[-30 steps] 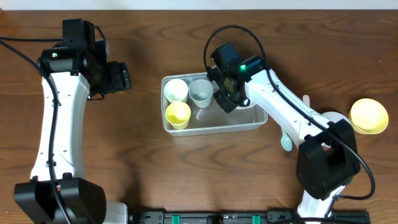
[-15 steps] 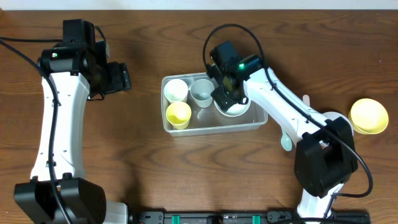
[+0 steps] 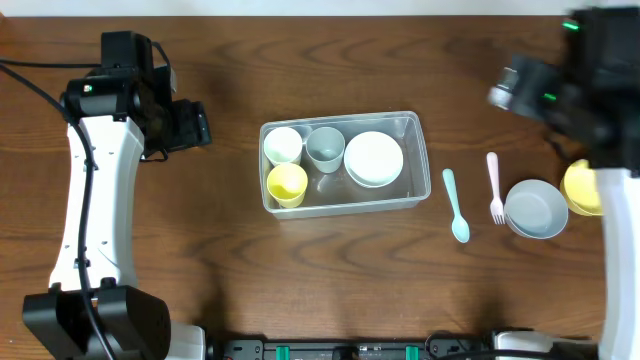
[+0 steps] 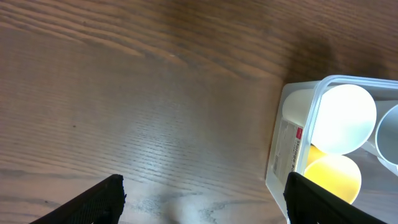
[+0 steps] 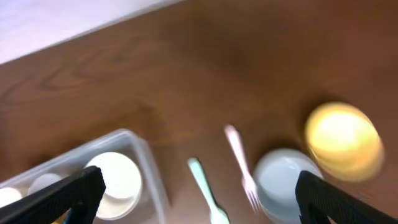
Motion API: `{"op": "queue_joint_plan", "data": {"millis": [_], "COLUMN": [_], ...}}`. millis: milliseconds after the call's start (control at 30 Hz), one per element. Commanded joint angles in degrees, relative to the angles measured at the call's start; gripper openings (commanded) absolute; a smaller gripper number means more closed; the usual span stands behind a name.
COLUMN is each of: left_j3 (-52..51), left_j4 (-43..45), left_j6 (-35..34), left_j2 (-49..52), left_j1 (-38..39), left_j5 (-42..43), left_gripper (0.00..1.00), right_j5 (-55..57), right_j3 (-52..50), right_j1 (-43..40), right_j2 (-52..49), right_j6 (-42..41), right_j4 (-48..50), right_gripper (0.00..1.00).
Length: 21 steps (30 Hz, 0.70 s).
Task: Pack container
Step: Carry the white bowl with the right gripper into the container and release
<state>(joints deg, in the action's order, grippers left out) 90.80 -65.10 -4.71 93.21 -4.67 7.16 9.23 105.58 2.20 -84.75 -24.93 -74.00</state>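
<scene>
The clear container (image 3: 342, 207) sits mid-table and holds a white cup (image 3: 283, 145), a grey-blue cup (image 3: 324, 148), a yellow cup (image 3: 287, 183) and a white bowl (image 3: 373, 158). My left gripper (image 3: 192, 126) hovers open to the container's left. In the left wrist view the left gripper (image 4: 202, 205) is empty over bare wood, with the container (image 4: 287, 146) at the right. My right gripper (image 3: 520, 85) is blurred at the far right, high above the table. In the right wrist view the right gripper (image 5: 205, 202) stands wide open and empty, with a teal spoon (image 5: 205, 186) in view.
To the right of the container lie the teal spoon (image 3: 456, 205), a pink fork (image 3: 494, 187), a blue-grey bowl (image 3: 536, 208) and a yellow bowl (image 3: 578, 188), the last partly under the right arm. The same fork (image 5: 239, 158) and bowls (image 5: 286, 186) show blurred from the right wrist.
The right gripper opened, left the white bowl in the container, and swung up and away to the far right. The left arm has not moved.
</scene>
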Motion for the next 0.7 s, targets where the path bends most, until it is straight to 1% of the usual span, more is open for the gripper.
{"op": "queue_joint_plan", "data": {"millis": [0, 133, 300, 400, 500, 667], "left_j3": [-0.33, -0.33, -0.33, -0.33, -0.33, -0.33], "left_j4": [-0.17, -0.39, -0.63, -0.90, -1.05, -1.07], "left_j6": [-0.52, -0.52, -0.52, -0.52, -0.52, -0.52], "left_j2": [-1.07, -1.05, -1.07, -1.07, -1.07, -1.05], "left_j1": [-0.13, -0.13, -0.13, -0.13, -0.13, -0.13], "left_j5": [-0.07, -0.04, -0.07, -0.07, -0.04, -0.07], "left_gripper": [0.82, 0.82, 0.82, 0.82, 0.82, 0.83], "right_j5": [-1.36, -1.38, -4.76, -5.20, -5.18, -4.96], "right_j3": [-4.76, -14.10, -27.87, -34.42, -38.77, -41.94], "right_j1": [-4.81, -8.50, -11.82, -12.98, -13.81, -14.19], "right_j2": [-3.58, -3.76, -3.76, -4.07, -5.35, -9.60], "right_j6": [-7.45, -7.63, -7.58, -7.56, -6.23, -4.74], "right_j4": [-2.58, -0.79, 8.04, 13.31, 17.73, 21.73], "right_gripper": [0.99, 0.99, 0.99, 0.99, 0.99, 0.99]}}
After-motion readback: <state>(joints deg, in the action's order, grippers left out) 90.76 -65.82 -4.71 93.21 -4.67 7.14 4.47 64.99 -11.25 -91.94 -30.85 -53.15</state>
